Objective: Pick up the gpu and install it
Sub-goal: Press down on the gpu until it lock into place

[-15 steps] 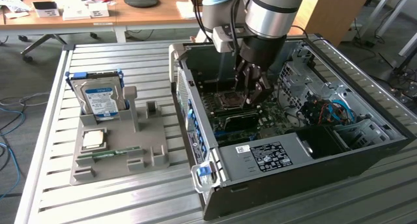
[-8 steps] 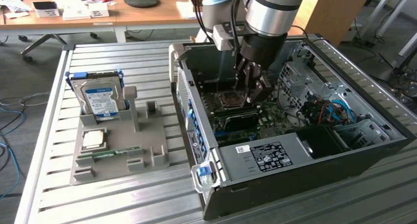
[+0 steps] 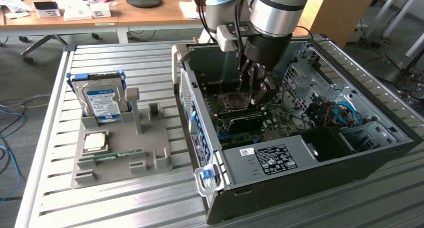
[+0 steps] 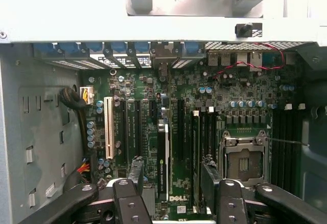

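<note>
One gpu (image 4: 162, 155) stands on edge in a motherboard (image 4: 204, 106) slot, nearly seated; tool (image 4: 171, 180) fingers apart, above it.

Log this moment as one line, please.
gripper: open, inside computer case | gpu: upright in motherboard slot, not gripped

Exterior view – high, off to one side, angled down over the slatted table (image 3: 99, 203) and the open computer case (image 3: 311, 153), set well back. Wrist view – close, straight down into the case onto the motherboard (image 4: 153, 127), gripper (image 4: 171, 193) at frame edge. Both views share the motherboard (image 3: 242, 121) and CPU socket (image 4: 245, 162).
</note>
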Robot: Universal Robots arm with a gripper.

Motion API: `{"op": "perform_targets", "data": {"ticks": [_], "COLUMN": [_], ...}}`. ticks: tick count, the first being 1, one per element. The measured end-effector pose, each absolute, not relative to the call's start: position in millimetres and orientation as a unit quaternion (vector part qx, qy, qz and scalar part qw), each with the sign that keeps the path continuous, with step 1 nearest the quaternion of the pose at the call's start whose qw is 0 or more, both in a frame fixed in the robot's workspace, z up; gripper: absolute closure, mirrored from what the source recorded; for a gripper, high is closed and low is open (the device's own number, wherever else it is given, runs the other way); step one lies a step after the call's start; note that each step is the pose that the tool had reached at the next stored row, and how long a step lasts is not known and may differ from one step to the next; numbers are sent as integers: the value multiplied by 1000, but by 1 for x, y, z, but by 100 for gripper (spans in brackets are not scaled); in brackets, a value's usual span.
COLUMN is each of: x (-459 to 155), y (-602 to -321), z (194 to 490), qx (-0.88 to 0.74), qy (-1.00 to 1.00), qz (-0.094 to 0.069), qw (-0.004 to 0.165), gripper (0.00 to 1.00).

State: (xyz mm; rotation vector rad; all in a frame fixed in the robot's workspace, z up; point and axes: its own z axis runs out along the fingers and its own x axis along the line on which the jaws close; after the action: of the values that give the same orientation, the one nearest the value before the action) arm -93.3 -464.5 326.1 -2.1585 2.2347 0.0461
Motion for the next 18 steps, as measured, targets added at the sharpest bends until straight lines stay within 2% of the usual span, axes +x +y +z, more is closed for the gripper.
{"op": "perform_targets", "data": {"ticks": [4,7,8,10,12,15,18], "x": [-93,-93,-93,-93,-93,-93,-93], "y": [-465,-465,-465,-465,-465,-465,-465], "z": [326,326,326,326,326,326,326], "qx": [-695,-695,-695,-695,-695,-695,-695], "qy": [719,719,719,719,719,719,719], "qz": [15,15,15,15,15,15,15], "qw": [17,17,17,17,17,17,17], "gripper": [44,62,62,74,74,89,89]}}
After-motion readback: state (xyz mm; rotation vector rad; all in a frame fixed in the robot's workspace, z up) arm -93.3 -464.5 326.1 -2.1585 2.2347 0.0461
